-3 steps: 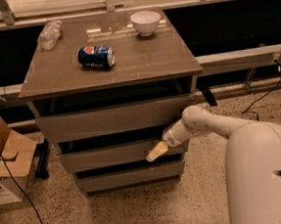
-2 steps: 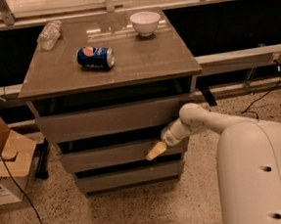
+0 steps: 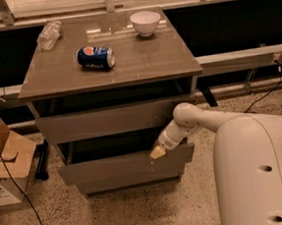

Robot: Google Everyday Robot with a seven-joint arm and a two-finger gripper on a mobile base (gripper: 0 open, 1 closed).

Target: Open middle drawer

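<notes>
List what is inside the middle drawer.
Only a dark gap shows behind the middle drawer front; the top drawer above covers any contents. The gripper sits at the middle drawer's top edge.

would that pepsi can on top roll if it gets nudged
Likely: the can lies on its side on the glossy cabinet top, so a nudge across its length should roll it. Full or empty cannot be told, so its weight is a guess. The hand is low, at the top edge of the middle drawer, not near it.
</notes>
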